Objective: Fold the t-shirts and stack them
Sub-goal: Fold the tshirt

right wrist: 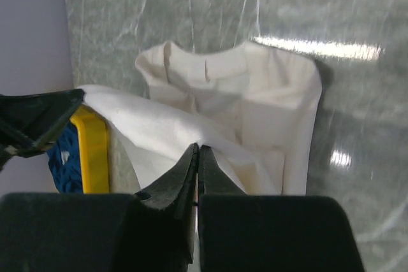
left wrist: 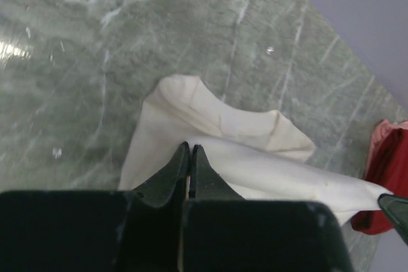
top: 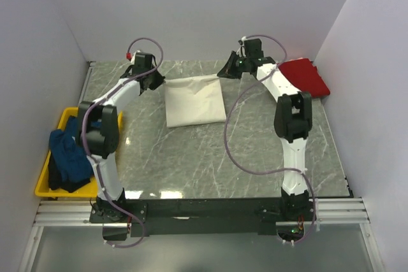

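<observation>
I see the white shirt lying toward the far side of the table, near its middle. It is roughly rectangular, and its far edge is lifted and pulled taut between my two grippers. The left gripper is clenched on the far left corner; in its wrist view the fingers meet on the cloth. The right gripper pinches the far right corner the same way, jaws closed on the fabric.

Both arms reach well forward with elbows raised and wrists turned inward, so the grippers face each other across the shirt. The red shirt lies folded at the table's far right corner, just beside the right wrist. The blue shirt is heaped in the yellow tray at the table's left edge, next to the left elbow.
</observation>
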`<state>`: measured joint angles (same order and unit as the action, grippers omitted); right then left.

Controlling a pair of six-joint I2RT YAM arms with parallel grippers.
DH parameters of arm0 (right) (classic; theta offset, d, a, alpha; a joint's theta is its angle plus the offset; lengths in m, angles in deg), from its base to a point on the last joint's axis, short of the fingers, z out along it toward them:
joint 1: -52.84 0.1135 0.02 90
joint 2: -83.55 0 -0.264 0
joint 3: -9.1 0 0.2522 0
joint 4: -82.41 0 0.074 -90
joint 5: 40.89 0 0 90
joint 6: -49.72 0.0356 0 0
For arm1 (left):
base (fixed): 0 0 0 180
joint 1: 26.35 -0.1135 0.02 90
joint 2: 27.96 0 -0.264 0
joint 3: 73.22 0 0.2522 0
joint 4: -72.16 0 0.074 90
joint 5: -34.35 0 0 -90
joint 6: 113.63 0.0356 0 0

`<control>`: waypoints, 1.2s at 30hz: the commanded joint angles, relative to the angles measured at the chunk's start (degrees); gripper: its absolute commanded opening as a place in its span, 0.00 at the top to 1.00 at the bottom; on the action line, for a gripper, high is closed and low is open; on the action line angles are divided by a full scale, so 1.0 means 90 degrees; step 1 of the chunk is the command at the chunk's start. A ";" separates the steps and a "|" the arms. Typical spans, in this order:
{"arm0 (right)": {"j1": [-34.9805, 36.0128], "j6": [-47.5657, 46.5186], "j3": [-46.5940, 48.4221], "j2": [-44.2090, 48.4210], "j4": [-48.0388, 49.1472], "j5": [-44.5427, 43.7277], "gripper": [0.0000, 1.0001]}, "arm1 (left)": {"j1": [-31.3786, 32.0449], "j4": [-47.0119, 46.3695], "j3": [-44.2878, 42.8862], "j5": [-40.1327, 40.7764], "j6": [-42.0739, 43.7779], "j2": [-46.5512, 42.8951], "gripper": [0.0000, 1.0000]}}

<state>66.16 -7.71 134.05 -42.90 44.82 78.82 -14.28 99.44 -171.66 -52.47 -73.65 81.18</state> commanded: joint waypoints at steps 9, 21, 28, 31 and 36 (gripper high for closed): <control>-0.0562 0.0619 0.1903 -0.1819 0.0363 0.0712 0.63 | -0.0609 -0.0281 -0.1772 -0.1154 0.0450 0.1935 0.43; -0.0241 0.0180 -0.0137 0.0085 0.0666 0.0595 0.60 | -0.0581 0.0187 -0.0591 -0.0374 0.0177 0.0179 0.42; 0.0638 0.0189 -0.0236 -0.0012 0.0685 0.0634 0.61 | 0.0278 -0.0105 0.0034 -0.0519 -0.0165 -0.0047 0.84; 0.0727 0.0306 -0.0538 -0.0158 0.0929 0.0644 0.61 | 0.0504 -0.0281 0.0181 -0.0675 -0.0262 0.0196 0.98; 0.0620 0.0394 -0.1075 -0.0393 0.1134 0.0517 0.61 | 0.0533 -0.0506 0.0269 -0.0939 -0.0370 0.0841 0.99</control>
<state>74.27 -4.78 126.34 -44.65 52.49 84.48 -8.25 96.95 -170.00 -59.44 -75.66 85.77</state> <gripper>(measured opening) 0.390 0.013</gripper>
